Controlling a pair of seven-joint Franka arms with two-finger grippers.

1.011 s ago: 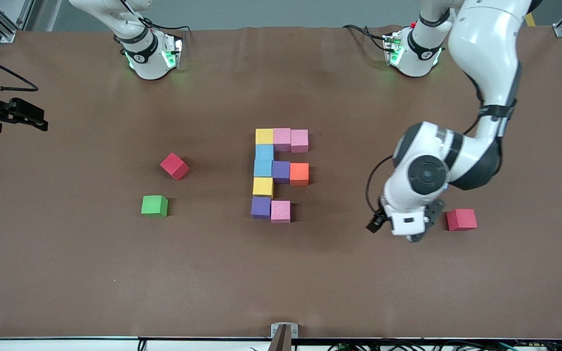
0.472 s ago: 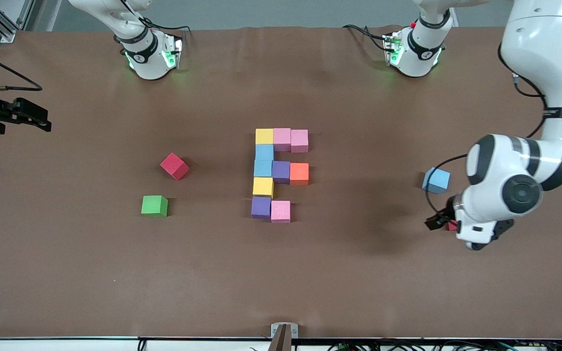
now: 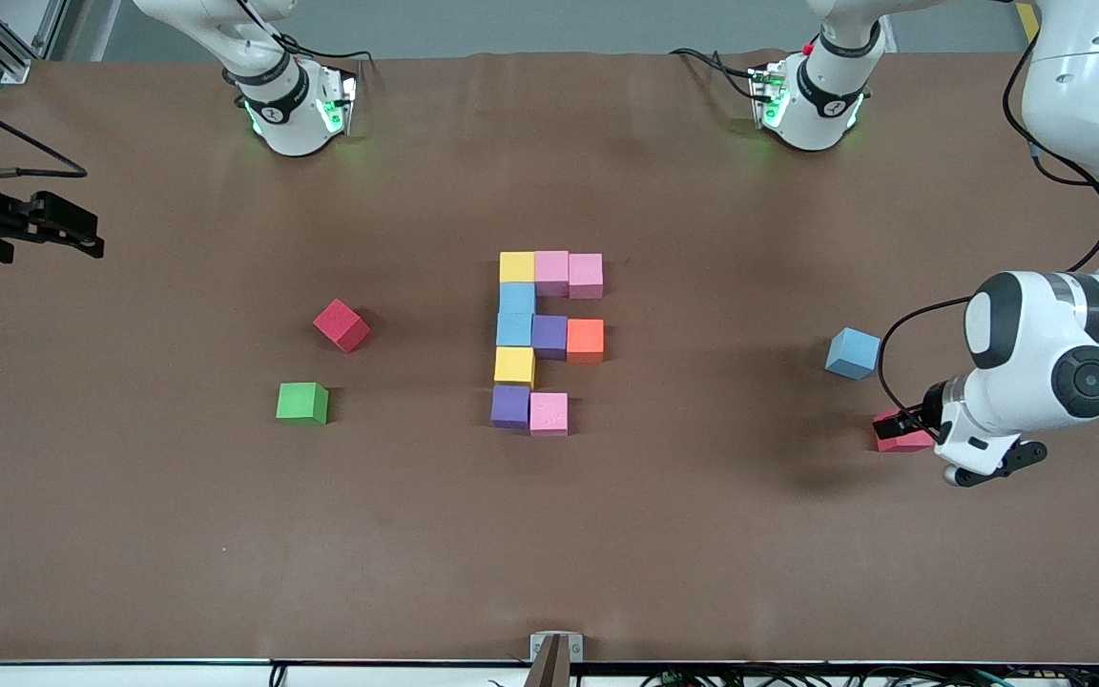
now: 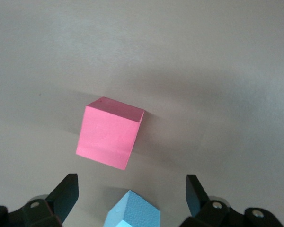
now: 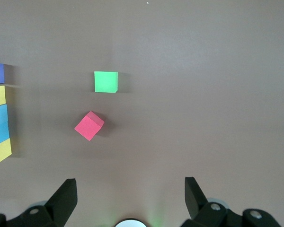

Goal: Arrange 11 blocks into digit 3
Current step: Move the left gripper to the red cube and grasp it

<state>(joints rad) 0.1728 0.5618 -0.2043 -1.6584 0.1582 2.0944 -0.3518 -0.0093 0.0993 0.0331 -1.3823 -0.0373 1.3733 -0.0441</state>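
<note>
Left gripper [image 4: 130, 198] held open over a red cube [image 3: 896, 434] near the left arm's end of the surface [image 3: 702, 534], a light blue cube [image 3: 853, 352] just beside, unfinished digit 3 [image 3: 547, 341] laid mid-surface, right gripper [image 5: 130, 196] parked open, waiting.

left hand [image 3: 926, 425] swung toward its end of the table, light blue cube [image 3: 853, 353] uncovered, red cube [image 3: 898, 435] partly hidden
</note>
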